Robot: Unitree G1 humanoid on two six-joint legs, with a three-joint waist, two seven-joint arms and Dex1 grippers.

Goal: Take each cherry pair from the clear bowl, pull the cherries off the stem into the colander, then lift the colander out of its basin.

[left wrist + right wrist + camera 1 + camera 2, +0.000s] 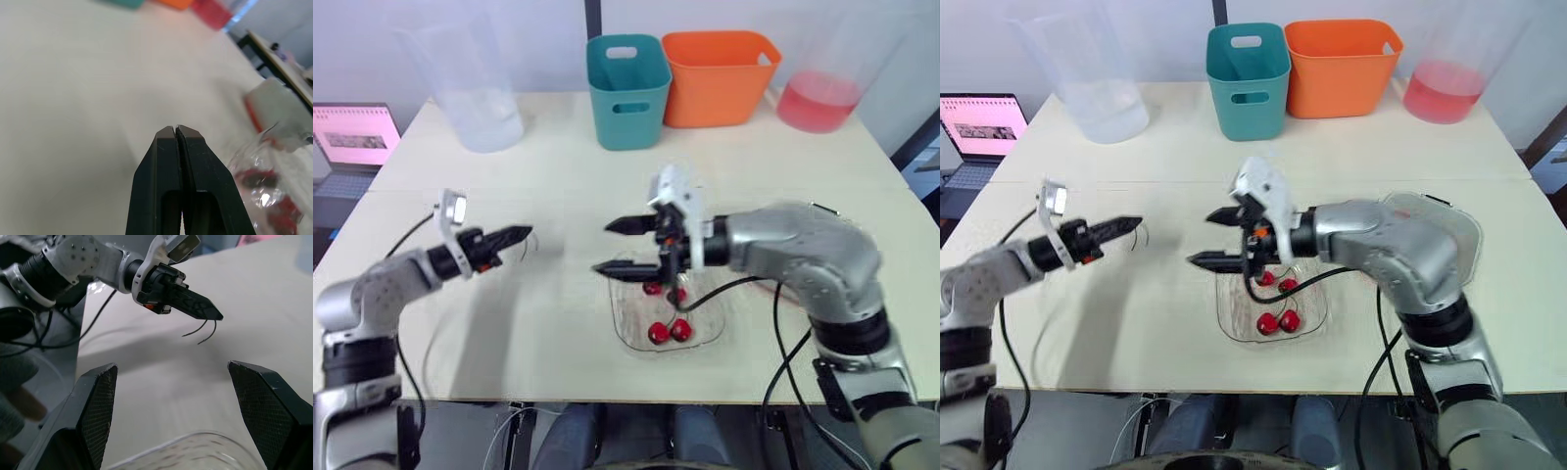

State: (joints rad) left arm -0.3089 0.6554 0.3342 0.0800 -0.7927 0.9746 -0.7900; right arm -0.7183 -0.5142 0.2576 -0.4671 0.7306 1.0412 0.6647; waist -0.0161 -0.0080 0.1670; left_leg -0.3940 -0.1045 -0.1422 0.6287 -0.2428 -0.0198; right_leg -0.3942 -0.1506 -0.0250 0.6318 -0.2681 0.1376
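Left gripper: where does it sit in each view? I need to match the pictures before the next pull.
Left eye view: the left gripper is left of centre over bare table, pointing toward the clear bowl.
Right eye view: same place, left of the bowl.
Left wrist view: its own shut fingertips, in the foreground.
Right wrist view: beyond the open right gripper, with a stem hanging from its tip.
Shared landmark: the clear bowl.

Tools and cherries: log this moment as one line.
left tool: shut on bare stem | right tool: open, at clear bowl | cherries: several in bowl
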